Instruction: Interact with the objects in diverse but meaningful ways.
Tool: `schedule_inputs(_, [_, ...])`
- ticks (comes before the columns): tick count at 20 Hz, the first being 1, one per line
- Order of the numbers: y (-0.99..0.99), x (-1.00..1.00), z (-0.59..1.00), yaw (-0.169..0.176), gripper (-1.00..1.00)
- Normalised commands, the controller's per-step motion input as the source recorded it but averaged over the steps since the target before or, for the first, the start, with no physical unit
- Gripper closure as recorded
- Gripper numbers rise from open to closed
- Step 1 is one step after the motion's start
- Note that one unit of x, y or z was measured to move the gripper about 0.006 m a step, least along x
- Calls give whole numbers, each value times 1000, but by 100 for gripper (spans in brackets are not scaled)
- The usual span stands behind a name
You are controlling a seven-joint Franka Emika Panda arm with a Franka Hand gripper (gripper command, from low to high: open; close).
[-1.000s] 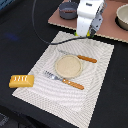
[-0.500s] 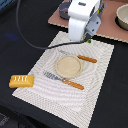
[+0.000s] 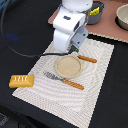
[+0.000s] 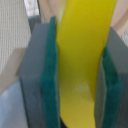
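Your arm has swung toward exterior view's left over last second — gripper (image 3: 75, 48) now low over placemat (image 3: 95, 75), just beside tan plate (image 3: 68, 66). Wrist view: green pads (image 4: 50, 75) clamped on yellow banana (image 4: 82, 60), narrow gap filled by it. Looks like carry heading for placement on plate — a guess. Striped bun (image 3: 21, 81) sits partly on mat at exterior view's left. Fork (image 3: 62, 80) near plate, knife (image 3: 86, 59) beyond it.

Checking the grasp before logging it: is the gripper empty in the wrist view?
No, a yellow toy sits clamped between the gripper's green pads.
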Motion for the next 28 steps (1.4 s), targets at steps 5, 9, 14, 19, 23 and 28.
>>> schedule_inputs(5, [0,-997,-118,26,100])
schedule_inputs(9, [-96,-854,-315,17,100])
schedule_inputs(14, [-254,-538,-441,0,100])
schedule_inputs(19, [-306,-474,-536,0,100])
schedule_inputs(23, [-347,-534,-515,0,100])
schedule_inputs(28, [-198,-722,-426,0,100])
